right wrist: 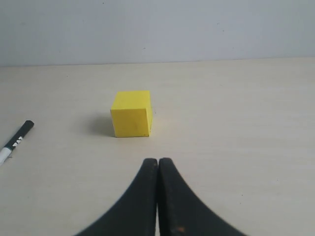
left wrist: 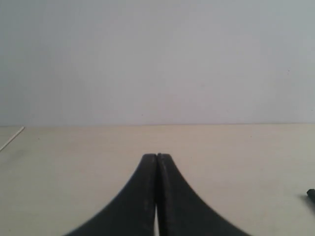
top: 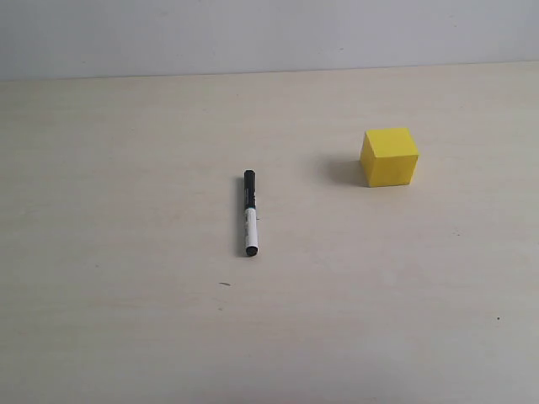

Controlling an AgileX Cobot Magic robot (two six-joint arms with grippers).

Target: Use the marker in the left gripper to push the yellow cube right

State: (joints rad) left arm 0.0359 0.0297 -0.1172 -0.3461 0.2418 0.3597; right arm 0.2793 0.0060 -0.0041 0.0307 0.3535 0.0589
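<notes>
The marker point(top: 249, 213) lies loose on the pale table point(top: 126, 320), black cap pointing away, white barrel toward the front. It also shows as a slim black-and-white stick, the marker point(right wrist: 15, 142), at the edge of the right wrist view, and a dark tip point(left wrist: 311, 195) shows at the border of the left wrist view. The yellow cube point(top: 389, 156) stands to the marker's right, and the same cube point(right wrist: 131, 113) sits a short way ahead of my right gripper point(right wrist: 157, 160). My left gripper point(left wrist: 156, 156) is shut with nothing between its fingers. Neither gripper appears in the exterior view.
A light grey wall point(top: 269, 34) rises behind the table's far edge. A thin pale line point(left wrist: 11, 139) crosses the table at the border of the left wrist view. A few small dark specks mark the tabletop.
</notes>
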